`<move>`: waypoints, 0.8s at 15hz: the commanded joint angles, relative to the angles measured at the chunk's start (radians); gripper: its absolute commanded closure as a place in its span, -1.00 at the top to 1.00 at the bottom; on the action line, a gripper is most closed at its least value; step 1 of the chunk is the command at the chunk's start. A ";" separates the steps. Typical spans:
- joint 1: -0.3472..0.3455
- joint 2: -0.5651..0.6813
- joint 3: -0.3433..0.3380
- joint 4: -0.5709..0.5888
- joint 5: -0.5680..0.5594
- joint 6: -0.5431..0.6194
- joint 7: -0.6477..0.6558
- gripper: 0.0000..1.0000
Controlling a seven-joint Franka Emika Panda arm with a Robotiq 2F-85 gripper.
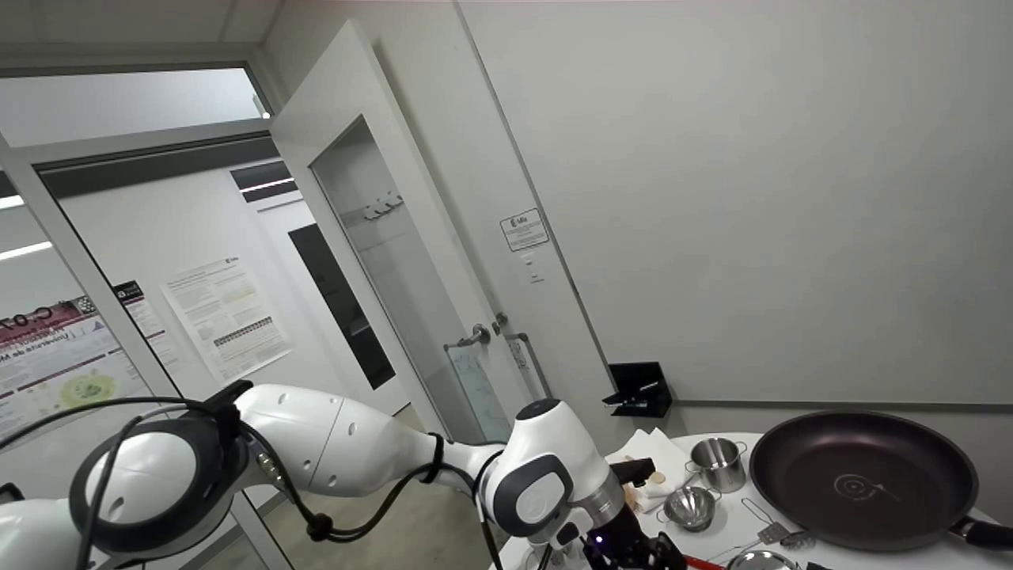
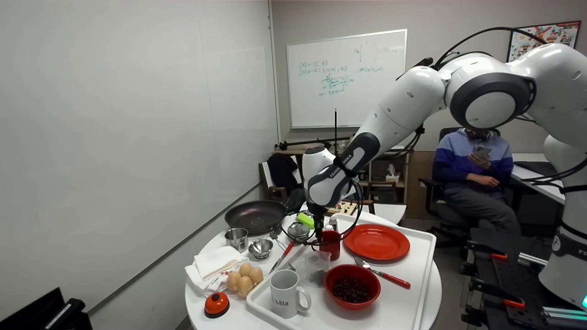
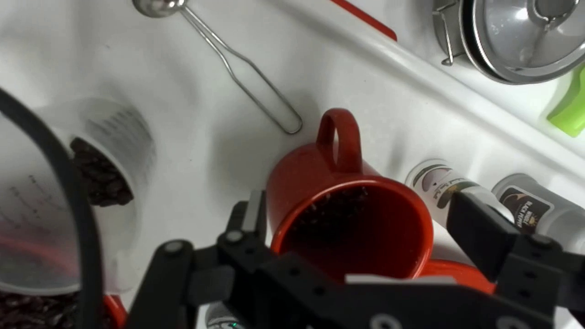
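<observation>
Noted, in an exterior view, white tray [image 2: 399, 305] on round white table [image 2: 238, 314] beside pale wall [image 2: 137, 137]. Found gripper [image 3: 363, 214] in the wrist view with fingers [image 3: 253, 217] set apart and red mug [image 3: 315, 169] between them. Could not determine finger contact. Located red mug upright on tray, with handle [image 3: 349, 151] toward 12 o'clock and dark pieces [image 3: 329, 212] inside. Taking red mug as dial centre, located measuring spoon [image 3: 162, 6] at 11 o'clock, white shaker [image 3: 438, 183] and pepper container [image 3: 525, 203] at 3, clear measuring cup [image 3: 123, 125] holding dark beans [image 3: 103, 180] at 9, and round metal vessel [image 3: 512, 41] beyond tray rim between 1 and 2. On a like dial in an exterior view, located red plate [image 2: 378, 245] at 3 o'clock, red bowl [image 2: 351, 270] of dark beans at 5, frying pan [image 2: 254, 217] at 10.
</observation>
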 commanded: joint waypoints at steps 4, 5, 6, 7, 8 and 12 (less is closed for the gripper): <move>-0.043 0.025 0.017 0.059 0.019 -0.014 -0.002 1.00; -0.053 0.031 0.025 0.070 0.020 -0.023 -0.004 1.00; -0.064 0.038 0.034 0.079 0.019 -0.027 -0.007 1.00; -0.075 0.045 0.044 0.089 0.019 -0.025 -0.011 1.00; -0.092 0.055 0.060 0.103 0.021 -0.020 -0.021 1.00; -0.154 0.081 0.126 0.144 -0.008 0.001 -0.036 1.00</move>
